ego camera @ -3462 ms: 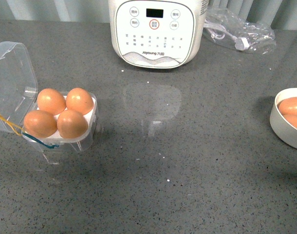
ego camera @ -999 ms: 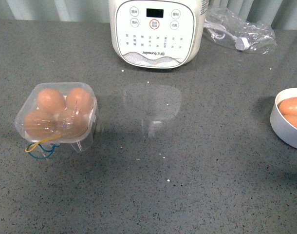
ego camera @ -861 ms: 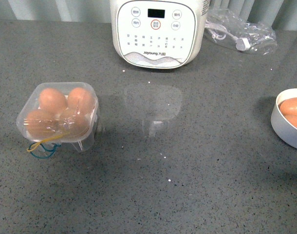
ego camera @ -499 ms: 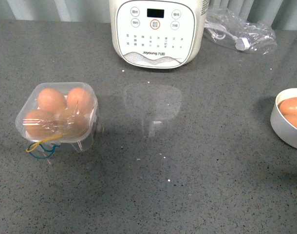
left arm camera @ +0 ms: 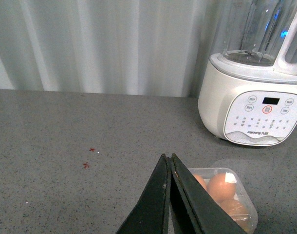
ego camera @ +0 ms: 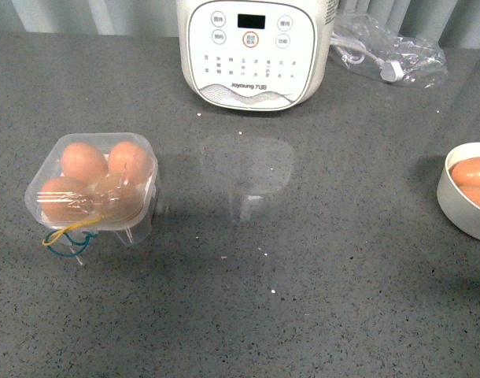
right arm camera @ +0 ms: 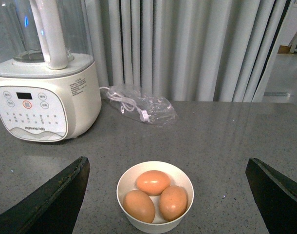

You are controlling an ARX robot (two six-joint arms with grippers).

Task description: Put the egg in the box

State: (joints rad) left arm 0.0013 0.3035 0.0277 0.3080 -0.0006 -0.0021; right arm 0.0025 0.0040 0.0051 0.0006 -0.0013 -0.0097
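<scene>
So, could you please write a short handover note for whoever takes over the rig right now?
Left gripper: shut, empty, raised above the box.
Right gripper: open, empty, hanging over the white bowl.
Box: on the counter's left, lid closed, four eggs inside.
Bowl: on the right, holds three eggs.
Done: all four cells filled, lid down.
Left: nothing apparent; perhaps check the lid is latched.

Beside my left gripper [left arm camera: 169,163], the box [ego camera: 92,189] is clear glossy plastic; eggs [ego camera: 83,160] smooth, matt; countertop [ego camera: 303,276] speckled grey stone.
</scene>
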